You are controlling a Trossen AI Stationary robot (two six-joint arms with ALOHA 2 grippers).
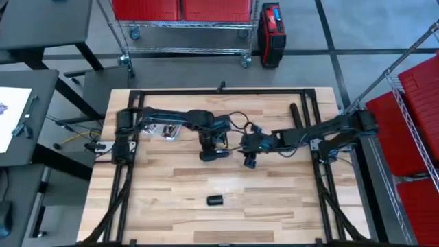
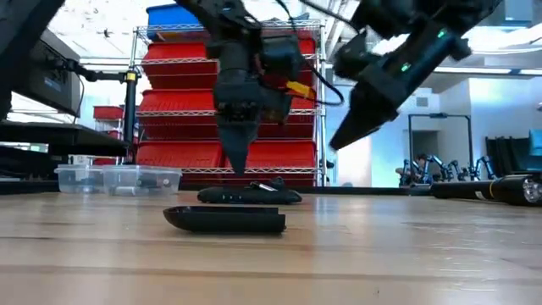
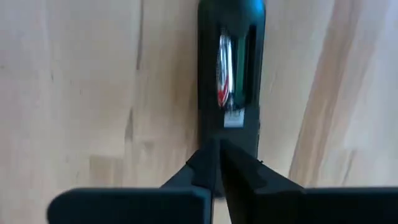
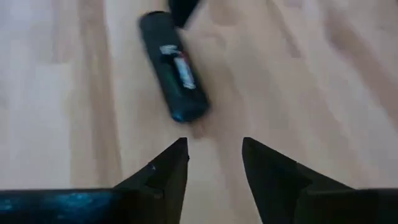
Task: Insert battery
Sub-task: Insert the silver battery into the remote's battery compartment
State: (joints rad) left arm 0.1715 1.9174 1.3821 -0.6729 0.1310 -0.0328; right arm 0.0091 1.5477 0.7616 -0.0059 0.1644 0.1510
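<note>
Item: remote control [image 1: 215,155], black, elongated, lying flat near the centre of the wooden table [image 1: 164,213], battery compartment open and facing up. A battery [image 3: 225,68] with a silver and red casing sat inside the compartment; lettering on it was too blurred to read. The remote's detached cover [image 1: 216,200], small and black, lay at six o'clock from the remote, well apart from it, closer to the table's front edge.

Left gripper [image 1: 206,152]: poised at the nine o'clock end of the remote, pointing down, fingers pressed together with no gap, tips touching or just above the remote's body, beside the compartment.

Right gripper [image 1: 250,162]: just off the remote's three o'clock end, tilted, fingers narrowly parted and holding nothing, apart from the remote.

Other objects: clear plastic containers [image 1: 163,131] at about ten o'clock from the remote, under the left arm; a black cylinder [image 1: 296,115] at about two o'clock, near the table's far right corner.

Surface: pale butcher-block planks in a black metal frame.

Room: grey floor; wire shelving [image 1: 182,27] holding red bins at twelve o'clock beyond the table; a red and black case [image 1: 272,33] standing beside it; further red bins [image 1: 417,116] at three o'clock; dark desks [image 1: 31,75] at nine to ten o'clock. No writing was legible anywhere.
</note>
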